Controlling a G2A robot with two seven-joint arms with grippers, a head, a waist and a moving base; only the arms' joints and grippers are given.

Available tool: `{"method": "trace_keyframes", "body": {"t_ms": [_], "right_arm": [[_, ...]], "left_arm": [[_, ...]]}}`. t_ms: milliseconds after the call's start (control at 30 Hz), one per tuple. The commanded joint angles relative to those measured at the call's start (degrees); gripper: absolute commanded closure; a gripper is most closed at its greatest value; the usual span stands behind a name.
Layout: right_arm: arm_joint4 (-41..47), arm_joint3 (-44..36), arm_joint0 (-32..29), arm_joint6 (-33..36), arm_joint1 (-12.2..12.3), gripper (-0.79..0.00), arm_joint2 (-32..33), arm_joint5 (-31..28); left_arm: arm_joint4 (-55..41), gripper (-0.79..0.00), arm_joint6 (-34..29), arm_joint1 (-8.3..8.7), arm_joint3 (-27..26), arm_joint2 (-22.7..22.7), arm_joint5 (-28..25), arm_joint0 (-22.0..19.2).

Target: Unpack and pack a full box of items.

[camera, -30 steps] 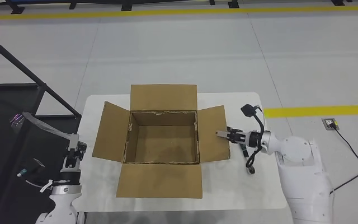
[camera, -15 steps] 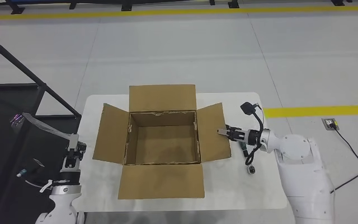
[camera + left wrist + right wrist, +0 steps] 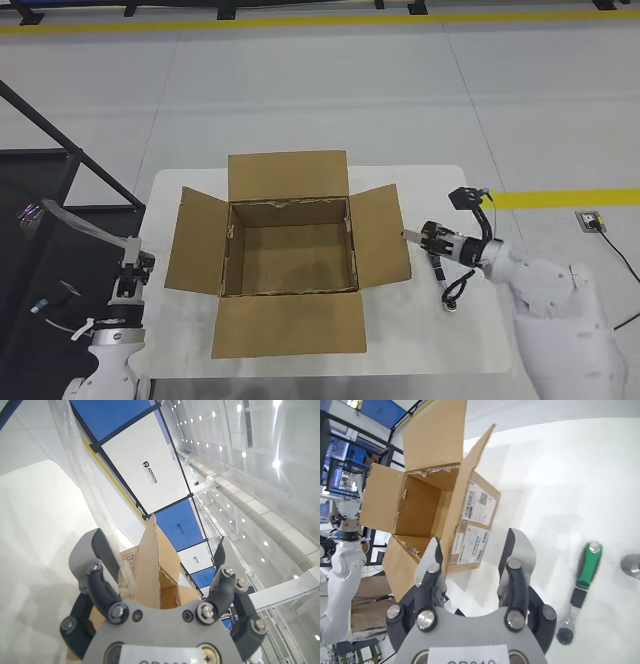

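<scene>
My right gripper (image 3: 473, 542) is spread wide with nothing in it, just beside the right flap of the cardboard box (image 3: 285, 322). A green-handled ratchet wrench (image 3: 587, 570) lies close by on the smooth white table (image 3: 440, 340). The box sits mid-table, its ragged-edged flaps splayed open. Over past the box's left side, my left gripper (image 3: 160, 542) is wide open too, gripping nothing.

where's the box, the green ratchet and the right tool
box (image 3: 289, 175), top view, far flap
green ratchet (image 3: 589, 562), right wrist view, handle
right tool (image 3: 473, 538), right wrist view, midway between its fingertips
</scene>
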Motion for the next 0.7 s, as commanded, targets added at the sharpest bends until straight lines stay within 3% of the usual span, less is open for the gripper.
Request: {"method": "trace_keyframes", "body": {"t_ms": [0, 233, 667], "right_arm": [[-5.17, -3.05, -2.31, -0.47, 0.44, -0.785, 0.90, 2.83], [-16.32, -3.77, -5.29, 2.75, 1.44, -0.785, 0.46, 10.49], [-33.07, 9.60, 3.80, 9.67, 1.47, -0.785, -11.19, 16.75]], "left_arm": [[-0.24, -0.785, -0.02, -0.01, 0.02, -0.05, 0.05, -0.11], [-0.34, -0.785, -0.35, -0.06, 0.87, 0.35, -0.03, -0.71], [0.31, -0.785, -0.60, -0.12, 0.70, 0.68, 0.19, -0.93]]}}
